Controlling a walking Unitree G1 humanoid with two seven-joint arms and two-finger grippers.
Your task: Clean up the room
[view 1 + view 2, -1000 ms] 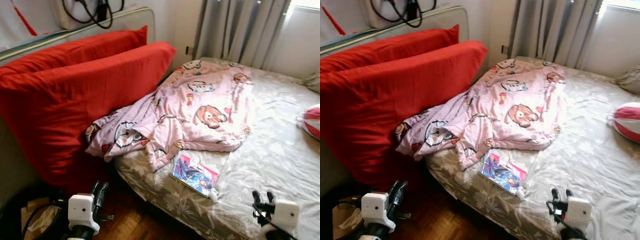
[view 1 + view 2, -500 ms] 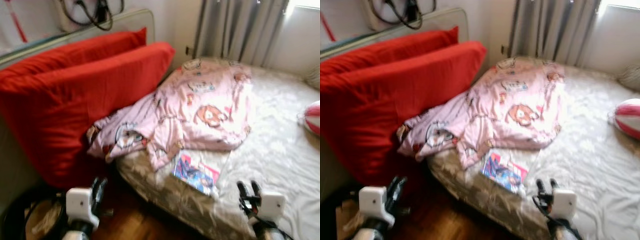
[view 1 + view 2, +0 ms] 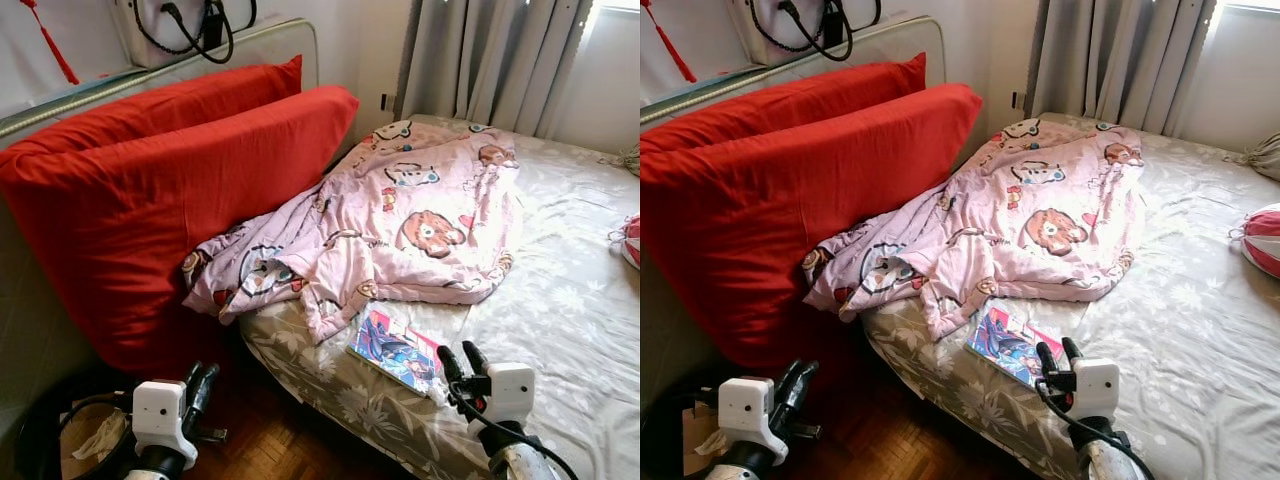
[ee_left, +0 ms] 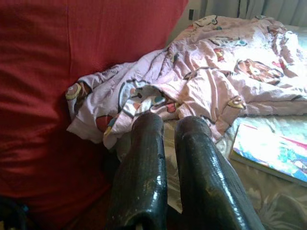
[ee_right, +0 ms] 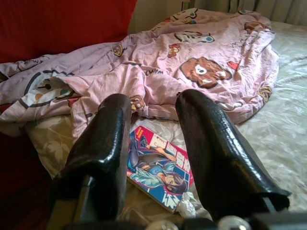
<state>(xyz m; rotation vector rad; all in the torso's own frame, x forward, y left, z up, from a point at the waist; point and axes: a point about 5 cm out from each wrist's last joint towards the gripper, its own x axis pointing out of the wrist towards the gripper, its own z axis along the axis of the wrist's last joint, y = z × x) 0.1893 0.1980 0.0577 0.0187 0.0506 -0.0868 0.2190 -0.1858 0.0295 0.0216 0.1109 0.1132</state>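
A colourful comic book [image 3: 392,350] lies near the front edge of the bed [image 3: 560,330], just below a crumpled pink cartoon blanket [image 3: 400,220]. My right gripper [image 3: 455,355] hovers open beside the book's right end. In the right wrist view its fingers [image 5: 103,139] frame the book [image 5: 158,167] a little way off, and a crumpled white tissue [image 5: 187,208] lies at the book's near corner. My left gripper [image 3: 200,375] hangs low over the wooden floor by the bed's corner, shut and holding nothing, pointing at the blanket's hanging edge [image 4: 96,120].
Two big red pillows [image 3: 150,200] lean against the headboard at the left. A red-and-white striped cushion [image 3: 1265,240] sits at the bed's right side. Grey curtains [image 3: 490,60] hang behind. A container with paper and a black cable [image 3: 90,445] stands on the floor at the lower left.
My right gripper has moved left and a little forward, from over the bare sheet to right beside the comic book. The left arm has stayed in place. The camera shifted slightly.
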